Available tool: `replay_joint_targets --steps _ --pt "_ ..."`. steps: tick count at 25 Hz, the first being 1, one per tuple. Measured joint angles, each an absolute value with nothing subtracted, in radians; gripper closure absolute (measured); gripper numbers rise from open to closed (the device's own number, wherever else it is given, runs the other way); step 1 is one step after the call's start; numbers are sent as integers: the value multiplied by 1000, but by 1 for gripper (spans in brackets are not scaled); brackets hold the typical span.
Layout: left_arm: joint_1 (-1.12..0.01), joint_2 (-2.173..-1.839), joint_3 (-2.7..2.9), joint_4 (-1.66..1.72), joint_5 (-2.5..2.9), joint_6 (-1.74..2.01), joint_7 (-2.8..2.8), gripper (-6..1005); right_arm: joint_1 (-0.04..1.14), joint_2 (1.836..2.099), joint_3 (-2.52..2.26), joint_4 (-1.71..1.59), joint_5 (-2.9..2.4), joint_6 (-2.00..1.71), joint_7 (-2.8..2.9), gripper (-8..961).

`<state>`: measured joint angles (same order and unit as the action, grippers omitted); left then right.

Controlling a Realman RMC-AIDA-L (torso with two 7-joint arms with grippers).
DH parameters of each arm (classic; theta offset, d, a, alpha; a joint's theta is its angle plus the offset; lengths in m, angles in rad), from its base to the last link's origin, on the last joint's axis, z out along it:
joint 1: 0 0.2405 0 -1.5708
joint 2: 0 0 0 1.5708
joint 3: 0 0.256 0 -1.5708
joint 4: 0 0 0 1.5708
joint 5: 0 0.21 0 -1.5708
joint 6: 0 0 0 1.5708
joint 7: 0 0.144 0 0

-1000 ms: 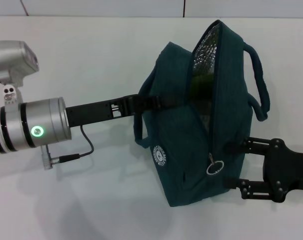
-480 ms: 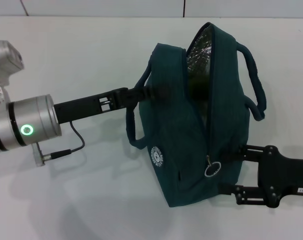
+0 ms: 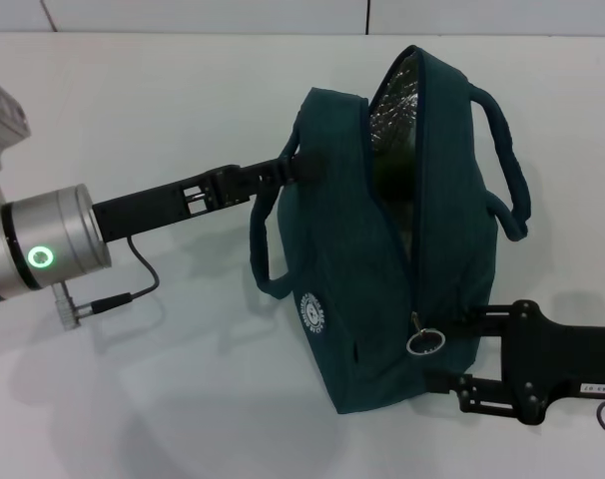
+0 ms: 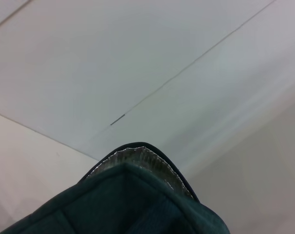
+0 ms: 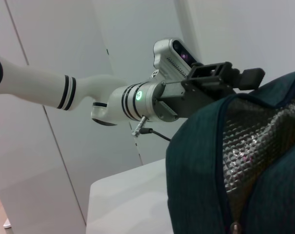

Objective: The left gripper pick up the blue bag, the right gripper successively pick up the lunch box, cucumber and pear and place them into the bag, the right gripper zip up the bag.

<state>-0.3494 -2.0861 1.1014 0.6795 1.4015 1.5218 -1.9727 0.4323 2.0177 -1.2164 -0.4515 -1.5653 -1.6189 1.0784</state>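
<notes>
The blue bag (image 3: 352, 259) stands on the white table (image 3: 183, 90), its top zipper partly open and silver foil lining (image 3: 392, 95) showing. Something dark green shows deep in the opening; I cannot tell what it is. The lunch box and pear are hidden. My left gripper (image 3: 301, 166) reaches in from the left and is part open at the bag's upper rim beside a handle; it also shows in the right wrist view (image 5: 237, 80). My right gripper (image 3: 449, 349) is open at the bag's near right end, its fingers either side of the zipper ring pull (image 3: 423, 342).
The bag's two loop handles (image 3: 512, 160) hang off its sides. A cable (image 3: 133, 284) dangles under the left arm's silver cuff (image 3: 43, 254). The left wrist view shows only the bag's rim (image 4: 138, 161) and pale wall.
My left arm has drawn back to the left, pulling the bag a little that way. My right gripper has moved down and left, closer to the zipper ring.
</notes>
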Motion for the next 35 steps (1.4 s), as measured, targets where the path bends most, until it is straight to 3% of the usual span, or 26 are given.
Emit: replay_joint_targets --steps 11,17,22,35 --pt "-343 -2085 1099 681 1383 1522 -1973 444 433 2019 -1218 -439 -1539 -1576 1078 463" --pt "-342 -2083 1100 680 1372 1522 -1973 444 437 2019 -1219 -425 -1529 -1569 1078 669" --pt "-342 -2083 1100 684 1371 1522 -1973 444 439 2019 -1220 -425 -1529 -1574 1078 758" --pt "-342 -2083 1091 682 1371 1522 -1973 444 442 2020 -1235 -425 -1528 -1577 1078 776"
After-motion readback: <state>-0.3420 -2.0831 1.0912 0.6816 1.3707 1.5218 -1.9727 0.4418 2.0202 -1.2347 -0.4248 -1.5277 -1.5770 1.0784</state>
